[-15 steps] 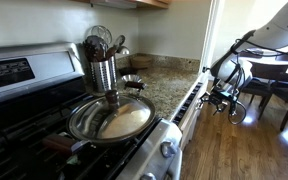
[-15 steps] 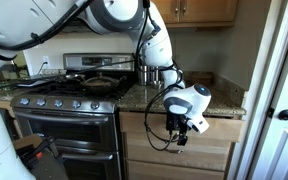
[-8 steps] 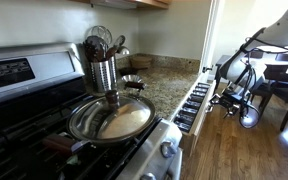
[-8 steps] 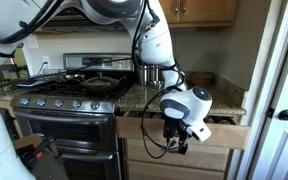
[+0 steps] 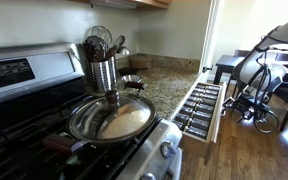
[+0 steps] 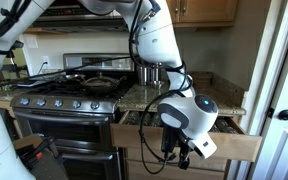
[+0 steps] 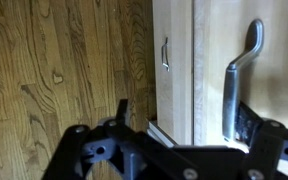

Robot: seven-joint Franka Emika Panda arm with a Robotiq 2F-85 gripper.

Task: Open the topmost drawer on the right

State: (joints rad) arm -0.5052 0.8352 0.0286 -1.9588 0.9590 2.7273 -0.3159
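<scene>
1. Steel bar handle (image 7: 236, 72) on the front of the topmost drawer (image 5: 217, 115) runs down the wrist view at about 3 o'clock. It passes just inside the right-hand finger of the gripper (image 7: 184, 118).
2. The jaws look spread wide, with the handle hooked by one finger rather than pinched. Whether the finger touches the bar I cannot tell.
3. In both exterior views the drawer (image 6: 224, 146) juts out from under the granite bench (image 5: 164, 88), at 3 o'clock from the frying pan (image 5: 109, 118). Several rows of small dark jars (image 5: 196, 108) show inside it.
4. The gripper (image 5: 248, 104) hangs at the drawer's front edge, above the wood floor (image 7: 54, 60).
5. Judged step: the pull itself, well along, since most of the interior shows.
6. Next move, as I judge it, is a short straight draw away from the bench, level with the runners. The jaws then slip off the handle without knocking the front panel.
</scene>
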